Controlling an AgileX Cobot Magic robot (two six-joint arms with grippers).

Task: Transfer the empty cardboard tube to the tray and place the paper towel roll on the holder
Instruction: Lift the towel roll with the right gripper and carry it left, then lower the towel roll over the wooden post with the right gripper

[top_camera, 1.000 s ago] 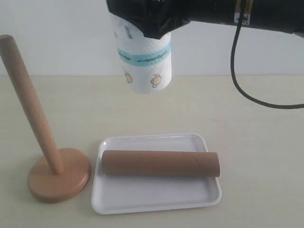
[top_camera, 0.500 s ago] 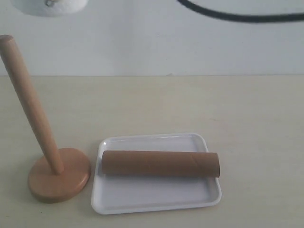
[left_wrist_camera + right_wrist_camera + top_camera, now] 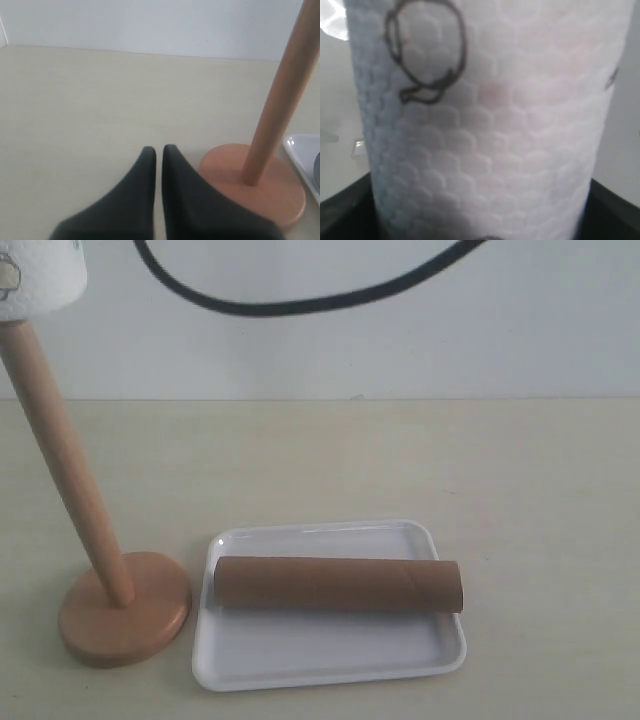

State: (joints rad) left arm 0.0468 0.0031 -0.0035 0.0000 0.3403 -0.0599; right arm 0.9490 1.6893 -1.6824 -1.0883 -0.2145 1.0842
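The brown cardboard tube (image 3: 338, 584) lies lengthwise in the white tray (image 3: 330, 658). The wooden holder (image 3: 124, 618) stands left of the tray, its pole (image 3: 62, 460) leaning slightly. At the top left corner, the white paper towel roll (image 3: 38, 280) sits over the pole's tip, which it hides. The roll (image 3: 485, 125) fills the right wrist view, held between the right gripper's dark jaws at the frame's lower corners. My left gripper (image 3: 156, 150) is shut and empty, low over the table beside the holder's base (image 3: 260, 187).
A black cable (image 3: 300, 295) arcs across the top of the exterior view. A white wall stands behind the pale table (image 3: 400, 460). The tray's corner (image 3: 302, 150) shows in the left wrist view.
The paper towel roll has travelled from above the tray, up and left, and now sits at the top of the holder's pole. The right arm has left the exterior view; only its cable shows.
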